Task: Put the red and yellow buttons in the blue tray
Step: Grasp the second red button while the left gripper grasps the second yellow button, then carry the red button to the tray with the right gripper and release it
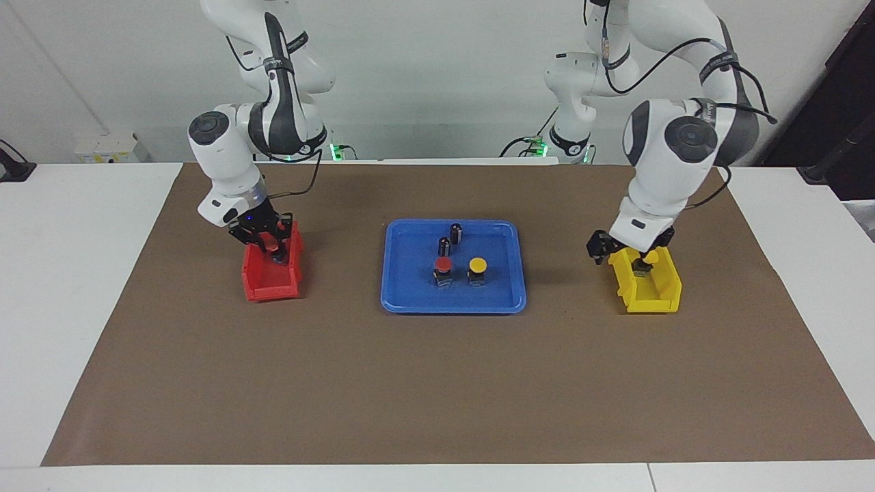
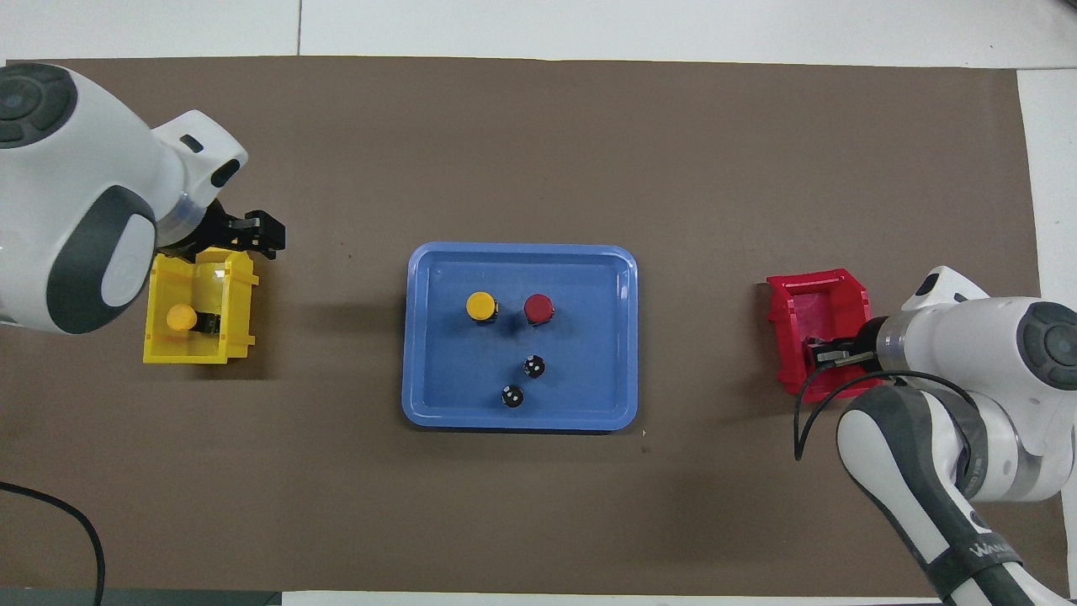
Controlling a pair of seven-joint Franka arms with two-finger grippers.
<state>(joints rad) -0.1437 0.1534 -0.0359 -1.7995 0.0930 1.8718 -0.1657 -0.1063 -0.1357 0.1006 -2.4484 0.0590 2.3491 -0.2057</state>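
- Right gripper [image 1: 273, 247] in red bin [image 1: 270, 283], clamped on red button [image 1: 275, 244]; next, lift to tray [image 1: 403, 297]
- Left gripper [image 1: 629, 249], spread, over yellow bin [image 1: 649, 294]; next, descend on yellow button [image 1: 646, 258]

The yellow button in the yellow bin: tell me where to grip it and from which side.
Come from straight above. The yellow button lies tipped over in the yellow bin, whose walls block any sideways approach. Probably best to close across its black base, beside the round cap, which could slip.
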